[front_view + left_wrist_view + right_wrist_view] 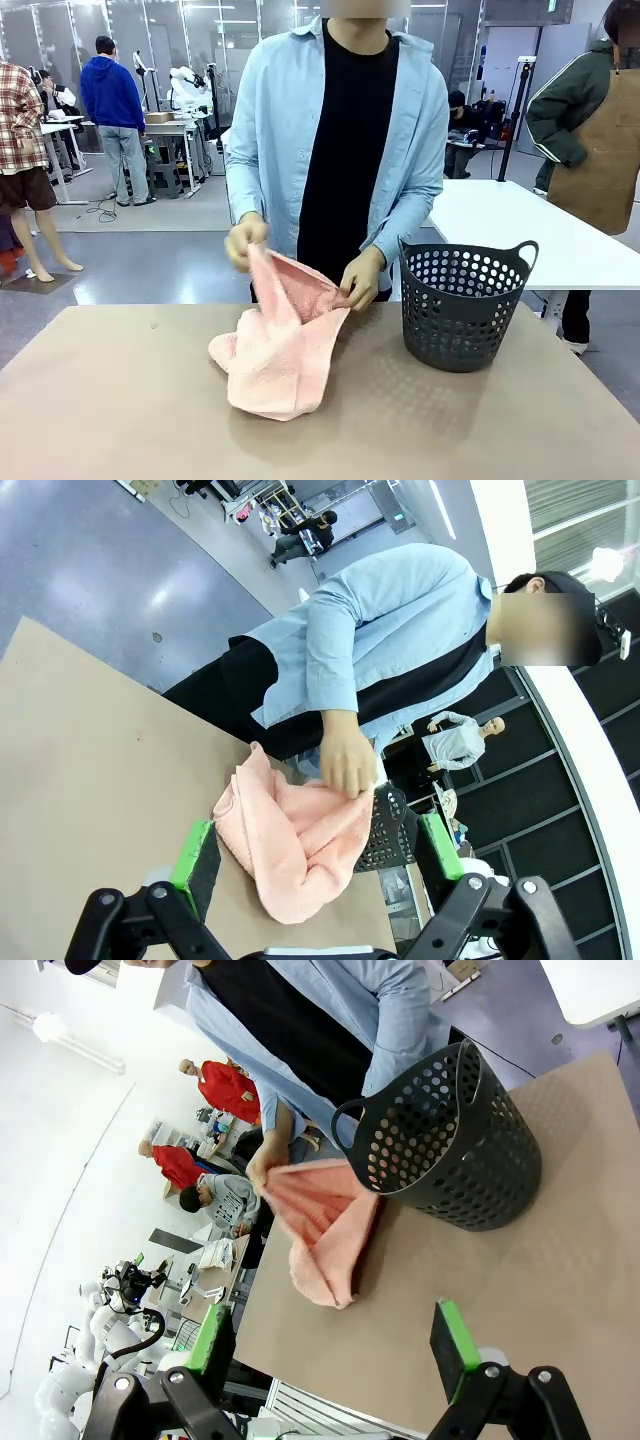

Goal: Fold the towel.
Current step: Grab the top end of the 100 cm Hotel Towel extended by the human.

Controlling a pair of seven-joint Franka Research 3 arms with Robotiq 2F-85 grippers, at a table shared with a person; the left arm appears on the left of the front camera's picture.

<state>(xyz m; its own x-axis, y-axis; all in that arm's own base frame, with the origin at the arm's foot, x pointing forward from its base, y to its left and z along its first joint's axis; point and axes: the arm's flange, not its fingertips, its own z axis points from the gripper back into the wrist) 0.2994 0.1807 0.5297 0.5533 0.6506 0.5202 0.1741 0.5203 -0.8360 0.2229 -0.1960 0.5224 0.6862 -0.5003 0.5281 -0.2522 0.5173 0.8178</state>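
Observation:
The salmon-pink towel [280, 350] lies bunched on the tan table [120, 400], its upper edge lifted by the person's two hands [360, 280] at the far side. The left wrist view shows the towel [295, 845] beyond my left gripper [320, 865], which stands open with nothing between its green pads [192, 852]. From the right wrist, the towel [325, 1230] sits left of the basket, well past my right gripper [335, 1345], open and holding nothing.
A dark grey perforated basket [462, 305] stands upright right of the towel. The person in a light blue shirt [270, 130] stands at the table's far edge. A white table [520, 235] lies behind on the right. Bare tabletop spreads along the near side.

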